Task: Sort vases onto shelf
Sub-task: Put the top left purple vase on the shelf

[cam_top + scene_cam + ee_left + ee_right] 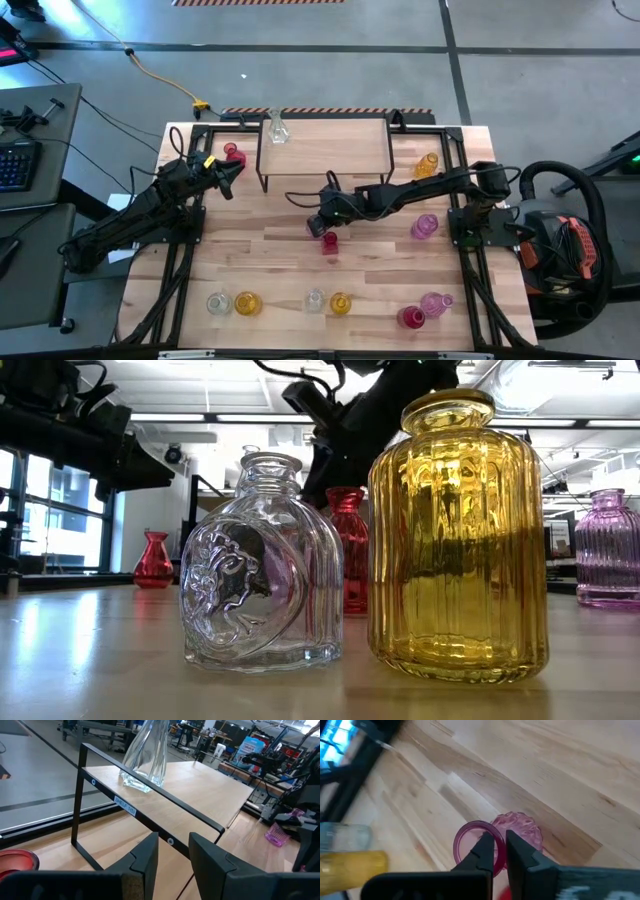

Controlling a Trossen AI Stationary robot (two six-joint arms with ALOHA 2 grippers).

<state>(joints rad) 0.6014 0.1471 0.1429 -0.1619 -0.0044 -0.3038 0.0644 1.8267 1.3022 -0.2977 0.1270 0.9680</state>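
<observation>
The light-wood shelf [325,150] stands at the table's far middle with one clear vase [277,128] on its left end. A red-magenta vase [330,242] stands on its base at mid-table, and my right gripper [322,228] is shut on the mouth of a pink vase beside it. My left gripper [232,172] waits open beside the shelf's left end, near a red vase [234,153]; nothing is between its fingers [145,855]. Several more vases stand along the near edge, among them a clear one [262,565] and an amber one [458,535]. My right gripper [500,842] pinches the wall of the vase's rim [499,855] on the side nearest the wrist. One finger [485,850] stands over the mouth and the other [520,852] outside it. The fingers slant down from the table's right. The vase stands upright on the table.
An amber vase [427,165] and a pink vase [424,227] stand right of the shelf, under my right arm. A red vase [411,318] and a pink one [435,303] stand near right. A red-magenta vase and a pink one stand between the shelf's front and the near row.
</observation>
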